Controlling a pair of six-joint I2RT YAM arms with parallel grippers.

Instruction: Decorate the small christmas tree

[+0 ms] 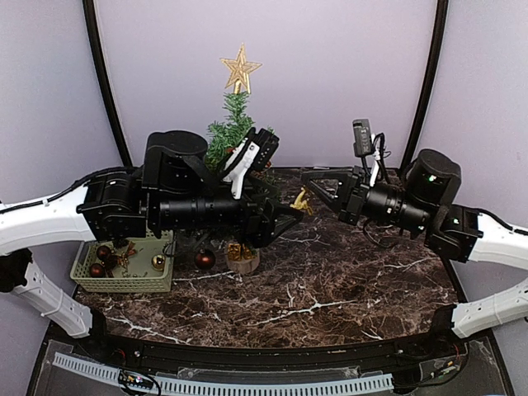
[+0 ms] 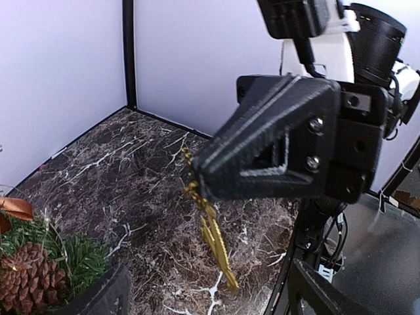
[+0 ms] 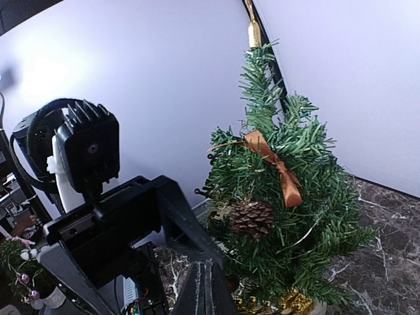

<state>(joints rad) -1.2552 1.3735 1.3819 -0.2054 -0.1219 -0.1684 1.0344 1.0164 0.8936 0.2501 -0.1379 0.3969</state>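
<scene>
The small christmas tree (image 1: 233, 124) stands near the middle of the marble table, a gold star (image 1: 240, 66) on its tip. In the right wrist view the tree (image 3: 295, 223) carries a pine cone (image 3: 251, 218) and an orange ribbon (image 3: 275, 164). My right gripper (image 1: 307, 191) is shut on the chain of a flat gold ornament (image 2: 216, 243), which hangs below its fingertips above the table. My left gripper (image 2: 210, 302) faces it, jaws spread wide on either side of the ornament without touching it. In the right wrist view the ornament is hidden under the shut fingers (image 3: 213, 282).
A green basket (image 1: 124, 285) with several baubles sits at the table's left. A dark red ball (image 1: 204, 258) lies beside the tree's wooden base, where small gold decorations rest. The two arms meet just right of the tree.
</scene>
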